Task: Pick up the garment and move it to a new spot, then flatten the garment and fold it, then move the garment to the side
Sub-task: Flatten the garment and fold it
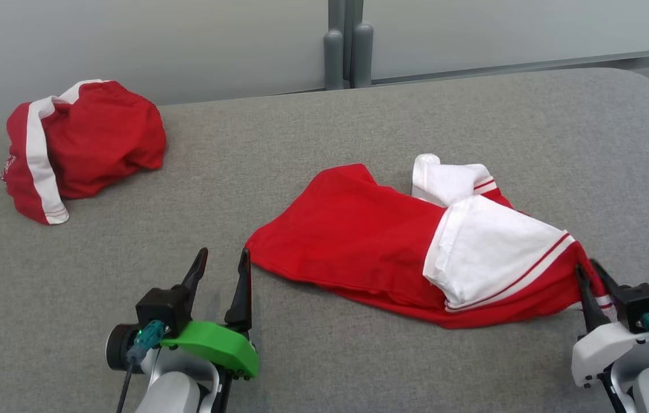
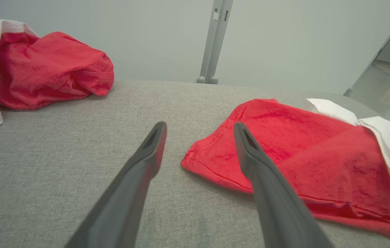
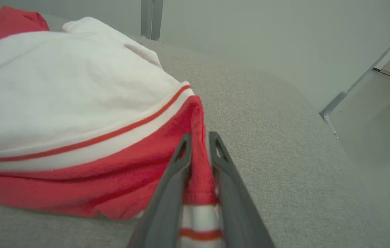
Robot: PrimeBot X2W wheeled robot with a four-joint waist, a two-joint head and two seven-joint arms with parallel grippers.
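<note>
Right wrist view: garment [image 3: 77, 103] hem tight inside right tool [image 3: 200, 137].

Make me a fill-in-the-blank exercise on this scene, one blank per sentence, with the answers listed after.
The right gripper is ____ (open or shut) on the edge of the red and white garment.
The left gripper, holding nothing, stands ____ (open or shut) by the garment's red corner.
A second garment lies bunched on the far ____ side of the table.
The table's covering is ____ in colour.
Answers: shut; open; left; grey.
</note>
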